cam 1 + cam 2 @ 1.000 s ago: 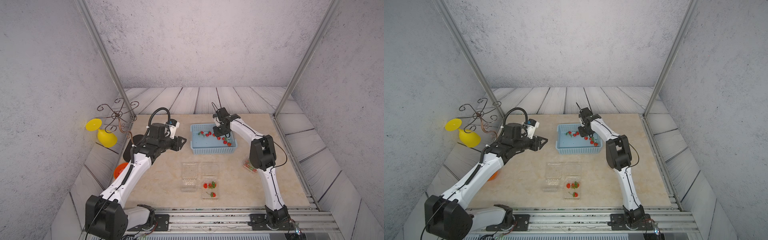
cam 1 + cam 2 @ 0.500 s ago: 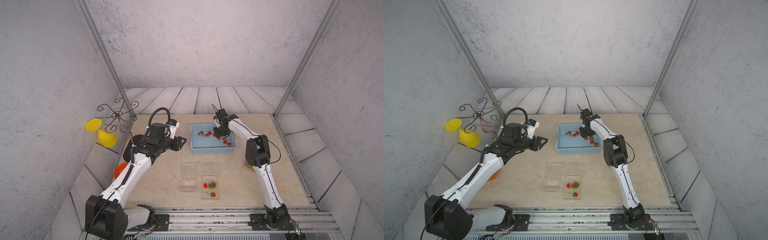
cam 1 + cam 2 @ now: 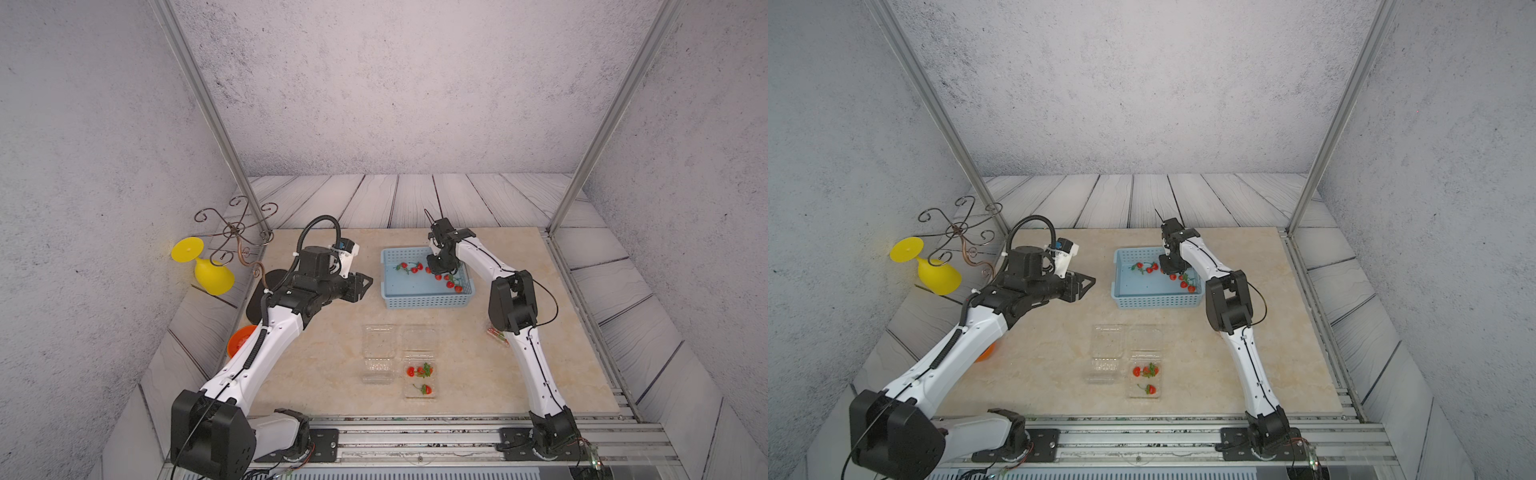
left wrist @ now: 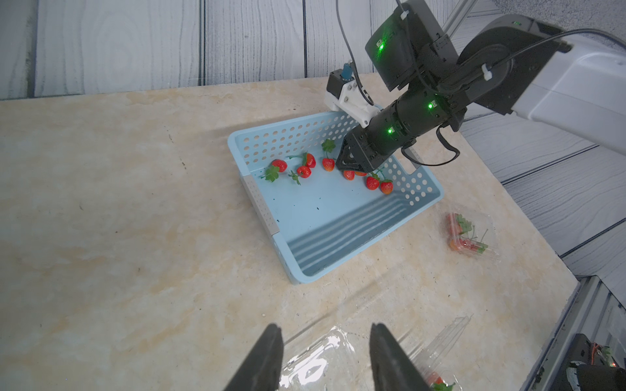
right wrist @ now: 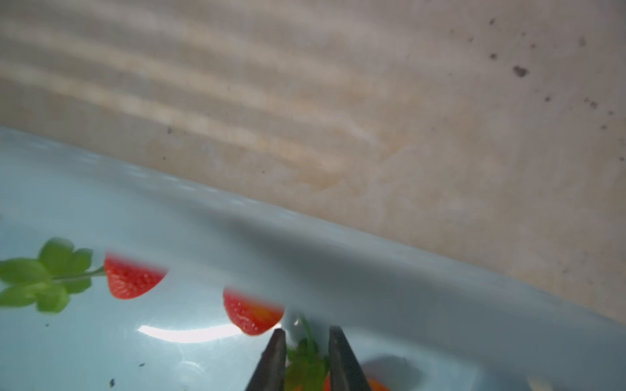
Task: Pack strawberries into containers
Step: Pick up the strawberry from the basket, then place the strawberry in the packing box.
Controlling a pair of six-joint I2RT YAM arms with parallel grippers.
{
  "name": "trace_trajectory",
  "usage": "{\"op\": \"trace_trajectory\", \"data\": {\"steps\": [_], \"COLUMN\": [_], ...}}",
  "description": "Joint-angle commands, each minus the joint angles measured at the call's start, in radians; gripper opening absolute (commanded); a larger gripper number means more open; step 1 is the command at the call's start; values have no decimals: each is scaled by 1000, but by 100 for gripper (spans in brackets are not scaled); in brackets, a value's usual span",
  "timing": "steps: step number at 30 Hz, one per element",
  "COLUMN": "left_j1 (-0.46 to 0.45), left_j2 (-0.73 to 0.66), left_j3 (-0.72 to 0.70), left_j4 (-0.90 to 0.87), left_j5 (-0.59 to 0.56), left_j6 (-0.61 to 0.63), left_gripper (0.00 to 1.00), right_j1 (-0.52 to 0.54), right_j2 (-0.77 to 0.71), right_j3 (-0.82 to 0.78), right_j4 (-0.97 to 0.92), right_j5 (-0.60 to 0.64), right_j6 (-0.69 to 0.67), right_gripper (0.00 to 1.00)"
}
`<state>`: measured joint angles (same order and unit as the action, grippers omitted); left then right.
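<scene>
The strawberries [image 3: 449, 285] were small and glossy red with green leafy caps. About 8 lay along the far half of the blue basket [image 3: 428, 301]. In front of the basket, an open container [image 3: 411, 395] held 4 more, beside an empty container [image 3: 378, 353].

The right wrist view showed the right gripper [image 5: 306, 333] inside the basket, fingers narrowly flanking a leafy cap; whether they pinched it could not be told. The left wrist view showed plainly a shut container [image 4: 471, 233] of berries front-right of the basket, and the left gripper [image 4: 323, 330] spread apart, empty.
</scene>
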<state>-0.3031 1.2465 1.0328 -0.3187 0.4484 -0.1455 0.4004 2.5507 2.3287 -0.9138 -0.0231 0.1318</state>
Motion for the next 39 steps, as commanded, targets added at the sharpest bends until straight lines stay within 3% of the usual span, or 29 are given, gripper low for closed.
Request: {"op": "trace_trajectory", "data": {"steps": [1, 7, 13, 27, 31, 39], "left_j1": [7, 7, 8, 7, 7, 7], "left_j2": [4, -2, -10, -20, -22, -21], "left_j3": [-3, -3, -4, -6, -5, -3], "left_j4": [-14, -14, -11, -8, -8, -2], "left_j5": [-6, -6, -1, 3, -2, 6], "left_j6": [18, 17, 14, 11, 12, 4], "left_gripper": [46, 46, 46, 46, 46, 46], "right_j1": [-9, -12, -12, 2, 60, 291], "right_j2": [25, -9, -151, -476, -634, -1002], "right_j3": [2, -5, -89, -390, -598, -976], "right_j4": [-11, -25, 8, 77, 128, 147], "right_j5": [-11, -11, -24, -112, -180, -257], "right_j6": [15, 8, 0, -1, -3, -3], "right_gripper": [22, 9, 0, 0, 0, 0]}}
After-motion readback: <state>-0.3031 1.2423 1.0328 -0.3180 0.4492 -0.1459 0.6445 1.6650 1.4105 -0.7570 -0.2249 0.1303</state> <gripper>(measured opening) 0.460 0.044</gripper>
